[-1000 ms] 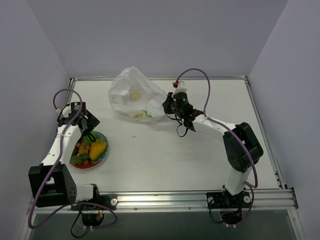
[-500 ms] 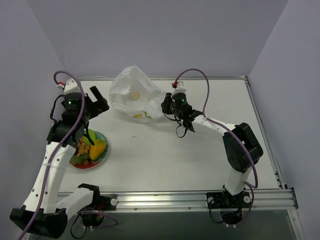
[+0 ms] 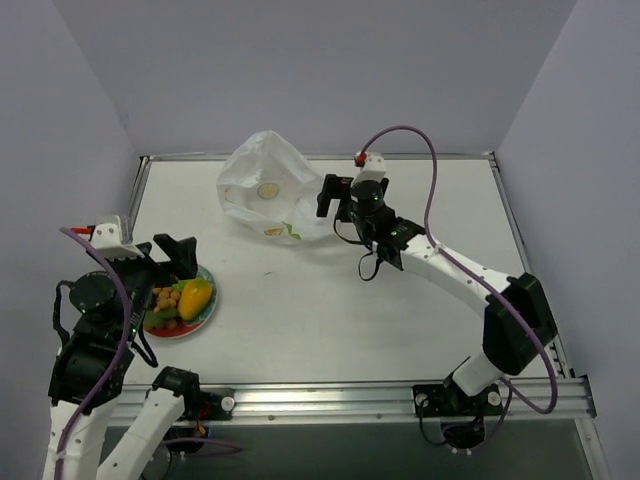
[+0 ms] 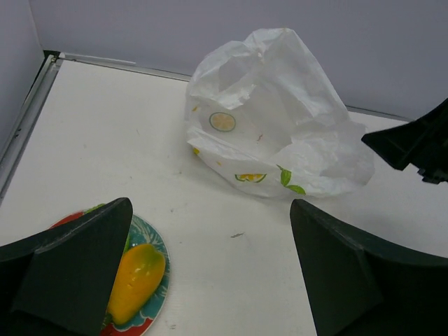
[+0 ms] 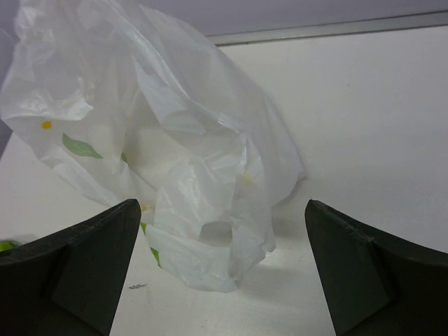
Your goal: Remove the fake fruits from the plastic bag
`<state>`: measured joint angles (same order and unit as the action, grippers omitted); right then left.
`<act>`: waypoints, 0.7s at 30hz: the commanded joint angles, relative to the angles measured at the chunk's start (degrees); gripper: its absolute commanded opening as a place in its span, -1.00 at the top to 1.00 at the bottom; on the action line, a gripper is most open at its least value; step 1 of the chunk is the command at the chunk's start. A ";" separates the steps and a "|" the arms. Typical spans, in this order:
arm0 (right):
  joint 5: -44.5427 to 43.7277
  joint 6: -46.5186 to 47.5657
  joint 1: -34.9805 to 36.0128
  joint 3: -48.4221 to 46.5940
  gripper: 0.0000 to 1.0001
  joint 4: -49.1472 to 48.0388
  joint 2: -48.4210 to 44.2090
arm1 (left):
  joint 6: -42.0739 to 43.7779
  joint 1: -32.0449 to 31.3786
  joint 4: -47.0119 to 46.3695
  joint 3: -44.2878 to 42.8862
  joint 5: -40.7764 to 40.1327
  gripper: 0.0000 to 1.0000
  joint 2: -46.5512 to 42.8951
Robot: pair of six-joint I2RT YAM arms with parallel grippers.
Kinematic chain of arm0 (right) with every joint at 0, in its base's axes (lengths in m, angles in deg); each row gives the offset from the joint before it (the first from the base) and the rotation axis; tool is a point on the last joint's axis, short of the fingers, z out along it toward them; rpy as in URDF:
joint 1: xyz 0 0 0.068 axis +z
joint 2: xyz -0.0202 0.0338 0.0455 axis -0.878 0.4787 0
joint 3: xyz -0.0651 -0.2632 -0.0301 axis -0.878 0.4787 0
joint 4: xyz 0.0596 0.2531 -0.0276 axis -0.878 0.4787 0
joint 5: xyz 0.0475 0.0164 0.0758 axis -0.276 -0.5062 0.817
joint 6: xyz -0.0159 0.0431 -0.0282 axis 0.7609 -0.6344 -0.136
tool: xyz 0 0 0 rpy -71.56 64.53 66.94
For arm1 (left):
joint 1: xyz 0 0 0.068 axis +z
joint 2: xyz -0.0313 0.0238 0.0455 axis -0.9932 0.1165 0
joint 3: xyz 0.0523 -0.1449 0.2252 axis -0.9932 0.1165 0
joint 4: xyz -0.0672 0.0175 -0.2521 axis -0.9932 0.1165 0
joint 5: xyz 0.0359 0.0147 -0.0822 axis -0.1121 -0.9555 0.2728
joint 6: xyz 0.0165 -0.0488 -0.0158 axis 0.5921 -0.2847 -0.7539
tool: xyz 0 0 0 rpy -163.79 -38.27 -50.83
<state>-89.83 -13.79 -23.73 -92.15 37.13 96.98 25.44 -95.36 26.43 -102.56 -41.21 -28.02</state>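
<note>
One white desk [image 3: 350, 300] carries everything, and two arms rise from its near edge. The left arm is folded back over the near left corner. The right arm stretches diagonally towards the far middle. One plastic bag [image 3: 262, 195] lies crumpled in a heap at the far middle of the desk, white and translucent. The left wrist view shows a round yellow-green ring mark and a yellow mark with green leaves on it. Whether any fruit is inside it cannot be told. The right gripper [image 5: 220, 206] sits just beside the bag's right edge, its two fingers spread wide with nothing between them. The bag's folds lie ahead of the fingers, and whether they touch it cannot be told. The left gripper [image 4: 208, 210] hangs above the near left part of the desk, well apart from the bag, its two fingers also spread wide and holding nothing. One round plate [image 3: 178, 332] with a red rim lies below it near the left edge. The fake fruits in view rest on that plate. They are one yellow-orange fruit [image 3: 195, 297], long and mango-shaped, a cluster of small tan balls [image 3: 167, 298] too small to count, and a green piece [image 3: 155, 318] at the plate's left.
</note>
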 commanded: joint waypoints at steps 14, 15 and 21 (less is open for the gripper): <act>-20.89 -2.44 5.13 17.91 -1.00 4.42 -38.83 | 7.97 -8.86 -3.52 9.41 -1.15 -0.88 -16.90; -21.24 -2.88 5.13 18.97 -1.00 4.51 -40.32 | 8.31 -8.95 -3.61 9.49 -0.10 -0.88 -16.99; -20.80 -2.45 5.13 18.80 -1.00 5.38 -43.94 | 8.41 -8.86 -2.73 9.58 -0.97 -0.88 -16.64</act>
<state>-108.04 -15.61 -18.53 -73.07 43.05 54.99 32.54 -104.22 25.43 -92.17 -42.28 -45.33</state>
